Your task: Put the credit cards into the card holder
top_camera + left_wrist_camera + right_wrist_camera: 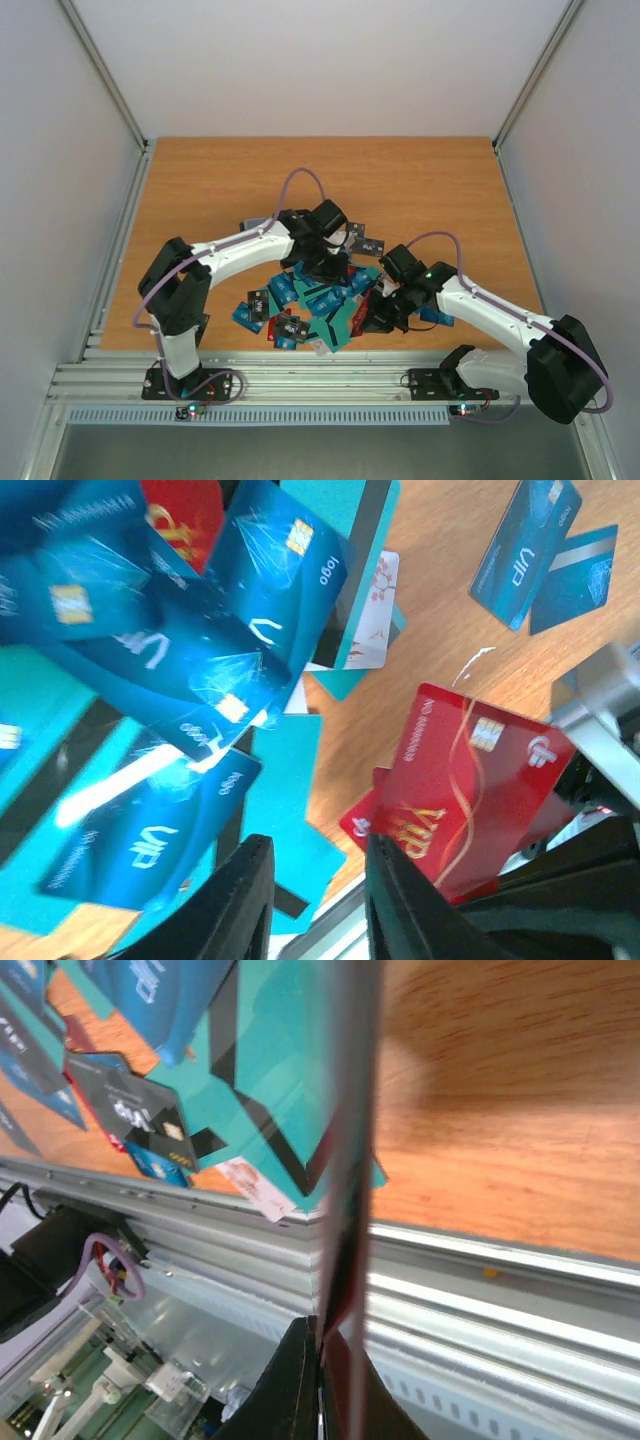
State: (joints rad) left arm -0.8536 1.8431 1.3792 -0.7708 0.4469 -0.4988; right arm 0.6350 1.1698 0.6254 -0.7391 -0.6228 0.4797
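Observation:
A heap of blue, teal, black and red credit cards (310,300) lies on the wooden table near its front edge. My left gripper (328,262) hovers over the heap's far side. In the left wrist view its fingers (245,900) stand apart with nothing between them, above a teal card (290,810). My right gripper (380,312) is shut on a red credit card (480,780), held up on edge above the table; this red card (345,1190) shows edge-on in the right wrist view. A grey-blue flat thing (257,224) behind the left arm may be the card holder.
Two blue cards (545,555) lie apart from the heap on bare wood. The aluminium rail (300,375) runs along the table's front edge just below the cards. White walls close in the table on three sides.

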